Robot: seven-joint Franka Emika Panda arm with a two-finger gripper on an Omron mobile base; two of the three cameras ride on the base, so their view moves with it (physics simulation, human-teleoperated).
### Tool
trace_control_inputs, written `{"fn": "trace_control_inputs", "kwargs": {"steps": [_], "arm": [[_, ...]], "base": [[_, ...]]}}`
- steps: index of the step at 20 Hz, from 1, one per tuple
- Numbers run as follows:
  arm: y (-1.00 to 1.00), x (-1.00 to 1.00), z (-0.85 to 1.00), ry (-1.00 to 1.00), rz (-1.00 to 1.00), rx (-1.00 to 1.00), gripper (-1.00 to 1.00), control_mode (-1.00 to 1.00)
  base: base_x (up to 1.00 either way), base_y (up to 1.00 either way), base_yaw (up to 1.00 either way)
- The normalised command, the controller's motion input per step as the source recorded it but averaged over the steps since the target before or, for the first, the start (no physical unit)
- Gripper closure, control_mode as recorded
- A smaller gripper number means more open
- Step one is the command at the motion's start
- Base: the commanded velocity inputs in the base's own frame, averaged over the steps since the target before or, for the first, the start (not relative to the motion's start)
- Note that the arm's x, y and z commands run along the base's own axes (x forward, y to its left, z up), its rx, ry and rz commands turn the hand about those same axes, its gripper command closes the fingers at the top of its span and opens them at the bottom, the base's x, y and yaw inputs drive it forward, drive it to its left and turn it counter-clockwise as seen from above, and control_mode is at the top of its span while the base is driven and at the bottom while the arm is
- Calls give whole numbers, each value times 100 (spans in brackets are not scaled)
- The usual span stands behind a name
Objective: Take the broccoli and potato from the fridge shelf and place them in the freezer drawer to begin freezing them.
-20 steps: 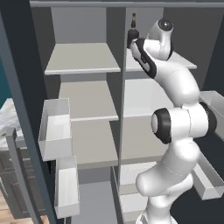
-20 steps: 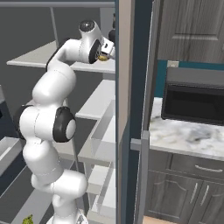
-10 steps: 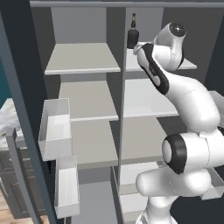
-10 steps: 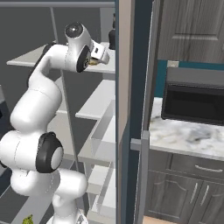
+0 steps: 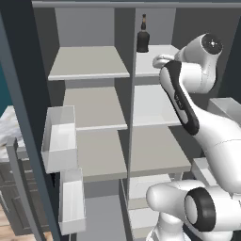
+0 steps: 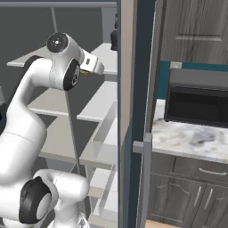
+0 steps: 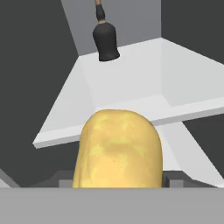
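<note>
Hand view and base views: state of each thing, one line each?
potato: off the shelf, right at the gripper, apparently held.
dark bottle: upright on the top shelf.
door bins: empty.
microwave: door closed.

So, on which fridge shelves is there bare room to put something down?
The top right shelf is bare except for the dark bottle at its back left. The left shelves and the lower right shelves look bare. It is clear where the arm holds the potato.
</note>
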Motion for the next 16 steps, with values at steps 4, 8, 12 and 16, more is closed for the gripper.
{"fn": "trace_control_inputs", "kwargs": {"steps": [4, 8, 12, 16], "arm": [[0, -100, -21, 9, -2, 0, 100, -100], [18, -80, -51, 27, 0, -9, 100, -100], [19, -50, -65, 28, 0, -6, 100, -100], [2, -45, -44, 28, 0, 0, 100, -100]], "base": [[0, 0, 0], [0, 0, 0], [0, 0, 0], [0, 0, 0]]}}
